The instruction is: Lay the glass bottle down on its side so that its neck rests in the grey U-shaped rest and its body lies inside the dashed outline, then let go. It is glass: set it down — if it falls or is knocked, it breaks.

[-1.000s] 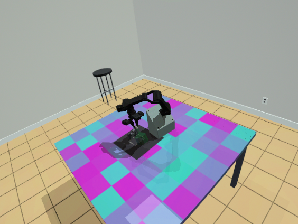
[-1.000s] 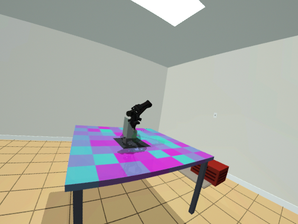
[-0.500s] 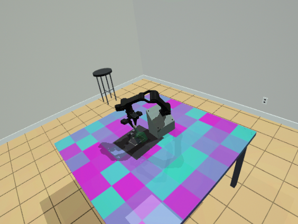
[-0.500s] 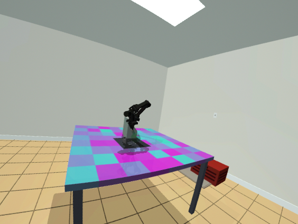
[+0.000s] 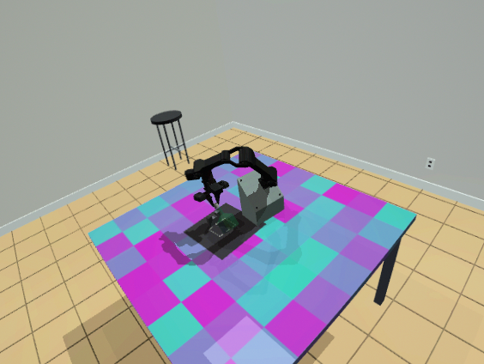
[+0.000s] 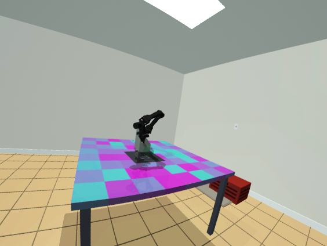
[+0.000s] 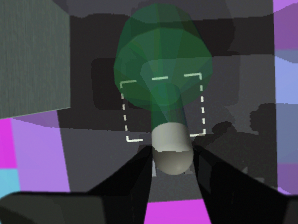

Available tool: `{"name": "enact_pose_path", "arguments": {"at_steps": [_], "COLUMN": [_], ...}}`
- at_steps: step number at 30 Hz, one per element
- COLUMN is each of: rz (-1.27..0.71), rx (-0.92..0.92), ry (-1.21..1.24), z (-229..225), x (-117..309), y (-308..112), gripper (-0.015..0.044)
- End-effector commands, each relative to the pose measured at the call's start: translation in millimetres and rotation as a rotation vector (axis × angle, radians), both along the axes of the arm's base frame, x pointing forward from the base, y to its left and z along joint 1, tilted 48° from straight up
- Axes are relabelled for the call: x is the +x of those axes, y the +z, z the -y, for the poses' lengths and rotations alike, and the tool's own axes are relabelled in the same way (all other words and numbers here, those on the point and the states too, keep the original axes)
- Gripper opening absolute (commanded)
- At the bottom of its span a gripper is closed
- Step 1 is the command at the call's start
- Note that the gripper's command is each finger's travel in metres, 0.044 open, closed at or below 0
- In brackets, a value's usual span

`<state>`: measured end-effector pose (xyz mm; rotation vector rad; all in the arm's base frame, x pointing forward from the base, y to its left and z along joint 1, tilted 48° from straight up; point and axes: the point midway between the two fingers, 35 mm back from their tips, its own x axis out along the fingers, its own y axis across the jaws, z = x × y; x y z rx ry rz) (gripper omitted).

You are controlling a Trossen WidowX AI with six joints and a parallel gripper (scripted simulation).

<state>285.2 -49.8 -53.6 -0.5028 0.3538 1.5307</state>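
Glass bottle [image 5: 229, 220] [image 7: 162, 60], green and see-through, pinched at its pale cap [image 7: 172, 148] between the black jaws. Jaws parted only by the width of that cap, one on either side and closed on it. Bottle tilted, with neck raised toward the jaws and rounded body reaching away, lower down and toward the light grey block [image 5: 253, 202] [image 6: 141, 143] [image 7: 32, 55]. No way to tell whether the body is touching the dark mat [image 5: 222, 249] [image 6: 156, 158] [image 7: 240, 30] below.

Dashed white outline [image 5: 209, 233] [image 7: 204, 115] on the mat, seen partly through the green glass in the wrist view. Much of the body beyond the far dashed edge from that angle, neck across the middle of the marked area and cap past its near edge. Not laid flat, not released.

Grey U-shaped rest [image 5: 213, 218] just beside the outline, below the jaws, mostly hidden from the wrist view. Neck above the rest rather than plainly seated in it; exact gap too small to judge.

Black arm [image 5: 214, 162] [image 6: 152, 116] arched over the mat, jaws pointing down. Mat on a worktop [image 5: 292, 270] [image 6: 116, 174] [image 7: 177, 212] checked in magenta, turquoise and violet. Dark round stool [image 5: 166, 117] well apart, near the wall; red slatted box [image 6: 242, 188] beyond a worktop leg in the exterior view.
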Motion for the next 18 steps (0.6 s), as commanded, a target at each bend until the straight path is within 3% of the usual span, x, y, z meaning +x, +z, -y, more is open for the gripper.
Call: {"name": "enact_pose_path", "arguments": {"at_steps": [1,18], "rz": [0.002,-0.004], "rx": [-0.003,0.003], "ry": [0.004,-0.010], "z": [2,7], "x": [1,4], "y": [-9,-30], "gripper": [0.0105,0.0105]}}
